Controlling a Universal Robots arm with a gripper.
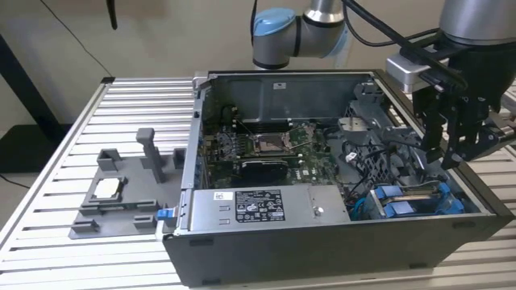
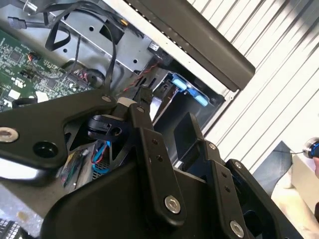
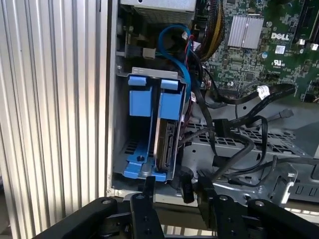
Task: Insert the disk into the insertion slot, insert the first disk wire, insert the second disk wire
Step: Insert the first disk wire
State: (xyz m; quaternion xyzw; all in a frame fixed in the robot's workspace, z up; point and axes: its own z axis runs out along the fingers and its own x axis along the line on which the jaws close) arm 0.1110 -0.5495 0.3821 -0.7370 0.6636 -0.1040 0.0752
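Disk (image 3: 167, 144) sat on edge in the slot (image 3: 149, 73), low at the exterior view's right inside the case (image 1: 322, 254), connector edge facing me for the loose wires (image 3: 234, 142), so I hung my gripper (image 1: 441, 159) just above it, fingers (image 3: 147, 188) spread and grasping nothing.

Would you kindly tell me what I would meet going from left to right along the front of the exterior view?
Grey fixture plate → small blue tab → power supply with the white label → blue disk carriers.
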